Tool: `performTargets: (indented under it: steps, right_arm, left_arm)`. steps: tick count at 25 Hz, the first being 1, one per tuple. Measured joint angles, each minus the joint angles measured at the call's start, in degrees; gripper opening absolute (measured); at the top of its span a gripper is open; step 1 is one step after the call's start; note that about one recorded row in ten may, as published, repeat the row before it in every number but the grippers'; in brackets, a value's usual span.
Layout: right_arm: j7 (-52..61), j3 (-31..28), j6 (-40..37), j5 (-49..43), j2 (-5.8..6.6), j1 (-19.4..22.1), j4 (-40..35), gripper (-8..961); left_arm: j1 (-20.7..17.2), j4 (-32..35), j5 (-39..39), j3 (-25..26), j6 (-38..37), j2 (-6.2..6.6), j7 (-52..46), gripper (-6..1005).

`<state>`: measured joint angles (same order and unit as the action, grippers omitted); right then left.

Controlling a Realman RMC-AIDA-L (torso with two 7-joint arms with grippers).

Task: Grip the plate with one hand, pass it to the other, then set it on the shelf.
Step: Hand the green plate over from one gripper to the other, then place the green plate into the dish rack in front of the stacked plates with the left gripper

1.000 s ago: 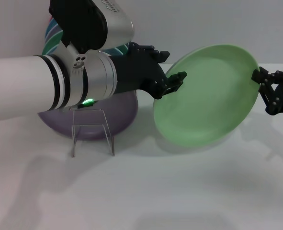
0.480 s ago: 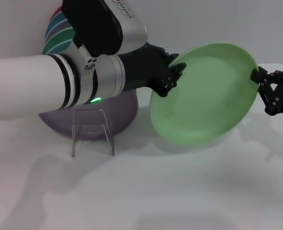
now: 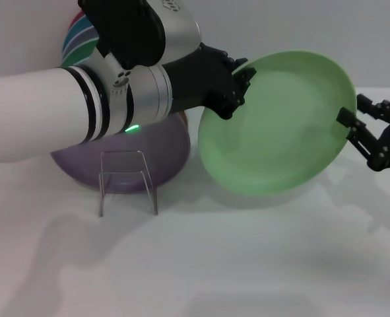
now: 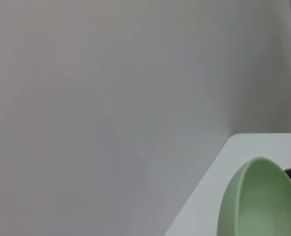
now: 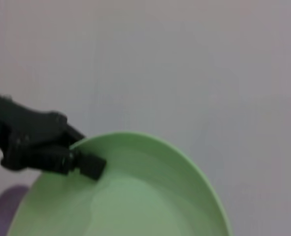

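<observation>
now the round matte mint-green plate [image 3: 277,123] is held tilted on edge, clamped at its upper-left rim by the left gripper [image 3: 237,89]; the right gripper [image 3: 356,129] is seen spread open just beside the opposite rim.

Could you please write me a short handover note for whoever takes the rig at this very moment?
Left pincer: shut on the plate at its upper rim on the rack side, holding it tilted on edge above the table.
Right pincer: open, its fingers astride the plate's opposite rim; whether they touch it cannot be told.
Wire rack: front slot empty, in front of the lilac plate; a row of plates of different colours is behind the left arm.
Done: pick-up, and the left arm's grip for the pass.
Left: draw the right arm clear, then set the plate in the rack.
</observation>
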<state>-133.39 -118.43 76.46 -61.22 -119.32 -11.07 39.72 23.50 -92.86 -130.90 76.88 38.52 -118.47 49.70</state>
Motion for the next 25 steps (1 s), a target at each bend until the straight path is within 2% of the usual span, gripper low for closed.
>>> performTargets:
  steps: [2, 5, 7, 10, 13, 15, 17, 19, 20, 21, 23, 25]
  right_arm:
    - [1.5, -0.9, 2.5, 2.6, 0.02, 0.7, -1.1, 235]
    - [4.3, -5.4, 8.1, 7.4, -0.14, 2.0, -3.7, 322]
    - [5.3, -9.0, 12.3, 10.7, -0.31, 2.7, -6.3, 380]
    - [6.6, -13.2, 16.6, 15.0, -0.49, 3.9, -9.2, 467]
    - [8.4, -15.5, 17.2, 16.1, -0.55, 4.9, -9.5, 598]
    - [8.7, -16.3, 17.2, 16.3, -0.56, 5.1, -9.6, 685]
    - [8.7, -16.6, 17.0, 16.4, -0.57, 5.0, -10.1, 707]
    - [8.7, -16.7, 16.7, 16.5, -0.57, 4.9, -10.5, 728]
    - [8.7, -16.7, 16.6, 16.5, -0.57, 4.8, -10.6, 739]
    - [8.7, -16.7, 16.5, 16.5, -0.57, 4.6, -10.7, 739]
    - [8.6, -16.8, 16.4, 16.5, -0.57, 4.4, -10.9, 739]
    - [8.5, -16.9, 16.2, 16.5, -0.57, 4.3, -11.1, 739]
  left_arm:
    - [-0.7, -0.9, 0.1, 0.0, -0.9, 0.05, 0.1, 88]
    - [-2.5, -2.7, 0.2, -0.7, -3.2, 0.1, 1.0, 88]
    - [-5.4, -4.6, 0.3, -3.0, -8.8, 0.19, 3.9, 88]
    - [-10.4, -6.2, 0.1, -9.3, -23.7, 0.38, 12.6, 87]
    - [-13.7, -5.8, -0.8, -16.1, -40.1, 0.43, 19.9, 87]
    - [-15.1, -4.0, -3.2, -20.7, -52.0, 0.52, 20.9, 86]
    - [-15.9, -0.3, -7.3, -25.5, -65.0, 0.56, 20.0, 85]
    - [-16.1, 6.0, -14.1, -29.9, -80.7, 0.54, 16.8, 85]
    - [-16.1, 8.1, -16.4, -30.7, -85.3, 0.52, 14.9, 85]
    - [-16.3, 12.6, -21.2, -31.9, -94.1, 0.58, 9.7, 85]
    - [-17.0, 17.7, -26.4, -31.7, -103.0, 0.93, -0.3, 84]
    - [-17.9, 22.0, -30.8, -29.4, -107.9, 1.57, -11.5, 84]
